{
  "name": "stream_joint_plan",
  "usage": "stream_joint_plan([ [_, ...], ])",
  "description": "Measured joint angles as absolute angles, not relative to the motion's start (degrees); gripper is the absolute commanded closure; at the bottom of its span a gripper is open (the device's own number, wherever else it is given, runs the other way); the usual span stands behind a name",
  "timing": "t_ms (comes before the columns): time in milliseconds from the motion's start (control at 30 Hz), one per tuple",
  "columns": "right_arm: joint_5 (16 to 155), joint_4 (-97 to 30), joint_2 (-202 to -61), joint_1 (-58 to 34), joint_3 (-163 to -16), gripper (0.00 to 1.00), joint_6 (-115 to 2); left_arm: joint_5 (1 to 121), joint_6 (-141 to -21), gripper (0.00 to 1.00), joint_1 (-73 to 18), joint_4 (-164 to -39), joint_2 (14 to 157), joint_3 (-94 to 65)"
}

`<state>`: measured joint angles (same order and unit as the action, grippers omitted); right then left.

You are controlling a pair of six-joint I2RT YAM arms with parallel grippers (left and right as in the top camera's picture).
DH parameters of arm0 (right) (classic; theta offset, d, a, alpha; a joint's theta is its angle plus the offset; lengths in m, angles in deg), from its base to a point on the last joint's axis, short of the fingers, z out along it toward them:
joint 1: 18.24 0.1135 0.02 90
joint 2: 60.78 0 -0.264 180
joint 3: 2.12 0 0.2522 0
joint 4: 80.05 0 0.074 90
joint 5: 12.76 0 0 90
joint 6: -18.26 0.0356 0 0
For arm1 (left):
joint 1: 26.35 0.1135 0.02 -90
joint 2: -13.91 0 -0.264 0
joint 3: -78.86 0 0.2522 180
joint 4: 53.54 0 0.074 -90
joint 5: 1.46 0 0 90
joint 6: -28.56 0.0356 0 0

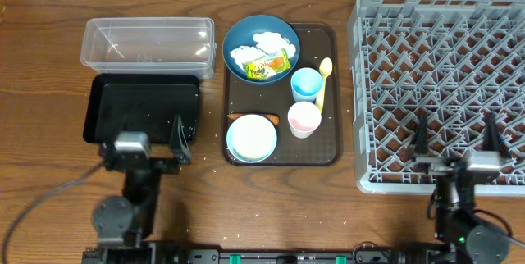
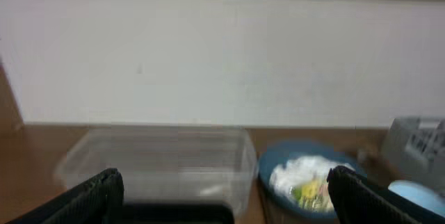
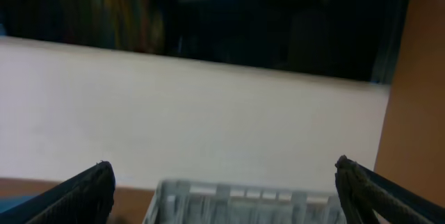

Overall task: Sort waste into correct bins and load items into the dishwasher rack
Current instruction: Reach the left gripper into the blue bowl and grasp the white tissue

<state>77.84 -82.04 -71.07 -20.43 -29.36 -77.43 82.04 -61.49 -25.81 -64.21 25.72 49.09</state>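
Note:
The big dark-blue bowl (image 1: pixel 261 48) holds crumpled white tissue (image 1: pixel 246 52) and a yellow-green wrapper (image 1: pixel 264 68); it also shows in the left wrist view (image 2: pixel 278 165). A light-blue cup (image 1: pixel 305 84), a pink cup (image 1: pixel 303 120), a yellow spoon (image 1: pixel 323 79), a small pale-blue bowl (image 1: pixel 251 138) and an orange carrot (image 1: pixel 246 116) are below it. The clear tub (image 1: pixel 148 44) and the black tray (image 1: pixel 141 108) lie at the left. The grey rack (image 1: pixel 443 75) fills the right. My left gripper (image 1: pixel 143 137) (image 2: pixel 226 196) is open and empty over the black tray's near edge. My right gripper (image 1: pixel 455 137) (image 3: pixel 226 196) is open and empty over the rack's near edge (image 3: pixel 243 203).
The bowls, cups, spoon and carrot all rest on a brown serving tray (image 1: pixel 331 145) between the bins and the rack. A few white specks lie on the wooden table near the trays. A pale wall runs behind the table.

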Motion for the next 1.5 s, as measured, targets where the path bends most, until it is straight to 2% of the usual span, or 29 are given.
stream_joint_plan([
  [233,82.5,-73.3,-89.4,-20.5,-47.5,0.01,-78.7,77.5,-60.5,0.04,-25.7,-74.4,53.9,20.9],
  [567,88.0,-42.3,-112.6,-20.5,-76.0,0.01,-79.1,73.3,-57.7,0.04,-29.2,-109.6,93.8,-30.4],
  [767,91.4,-28.9,-122.8,-20.4,-88.4,0.01,-79.3,76.4,-54.9,0.04,-35.4,-118.9,114.4,-55.3],
  [900,93.8,-26.7,-126.0,-20.4,-89.8,0.01,-79.3,77.4,-53.2,0.04,-38.6,-118.1,122.6,-59.8],
  [1500,97.5,-22.3,-127.3,-20.4,-89.8,0.01,-79.3,74.9,-44.6,0.04,-44.5,-115.0,147.6,-59.9],
])
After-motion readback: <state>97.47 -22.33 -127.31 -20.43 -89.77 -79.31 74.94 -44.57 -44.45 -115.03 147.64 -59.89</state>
